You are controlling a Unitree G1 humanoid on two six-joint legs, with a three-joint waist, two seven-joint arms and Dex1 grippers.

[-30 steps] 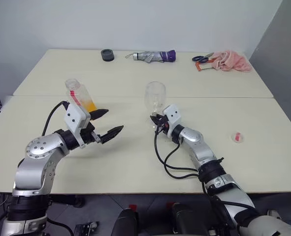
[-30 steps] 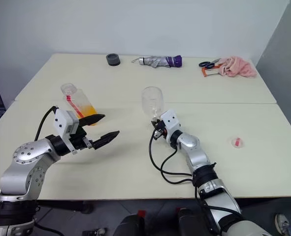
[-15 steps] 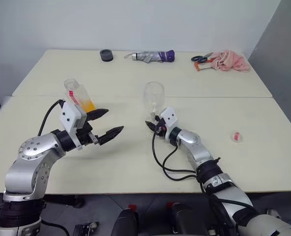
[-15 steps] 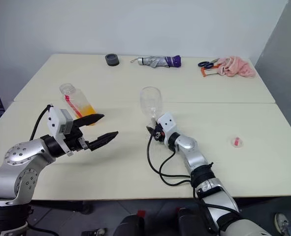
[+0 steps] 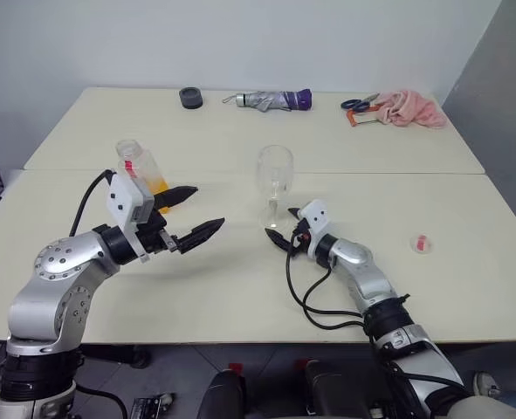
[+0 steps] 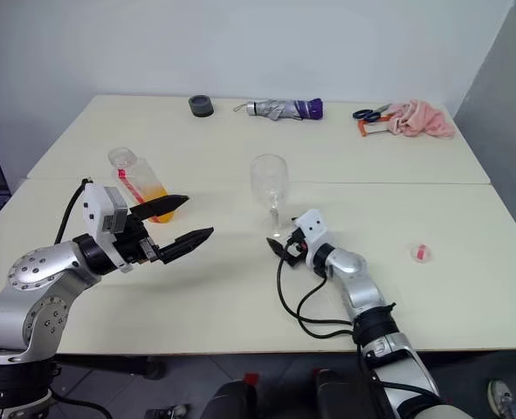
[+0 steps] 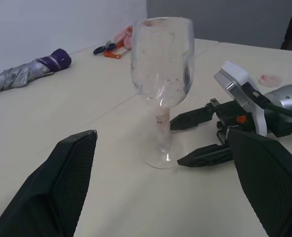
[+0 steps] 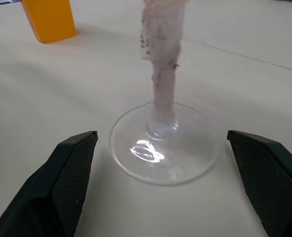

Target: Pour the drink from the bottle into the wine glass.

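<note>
The wine glass (image 5: 275,177) stands upright and free near the table's middle; no liquid shows in its bowl. My right gripper (image 5: 285,237) is open just in front of the glass foot (image 8: 165,148), its fingers (image 7: 195,117) apart from it and holding nothing. The bottle (image 5: 141,169), its mouth showing no cap, stands to the left with the orange drink (image 8: 49,19) in its lower part. My left gripper (image 5: 198,212) hovers open above the table, in front of and to the right of the bottle, pointing toward the glass (image 7: 160,84).
On the cream table (image 5: 240,288), a small white-and-red cap-like thing (image 5: 422,244) lies at the right. Along the far edge lie a dark round object (image 5: 189,97), a folded umbrella (image 5: 271,100), scissors (image 5: 359,105) and a pink cloth (image 5: 410,108).
My right gripper, shut at the glass stem before, has opened and drawn back toward me and to the right; the glass stays standing. The left gripper and bottle have hardly moved.
</note>
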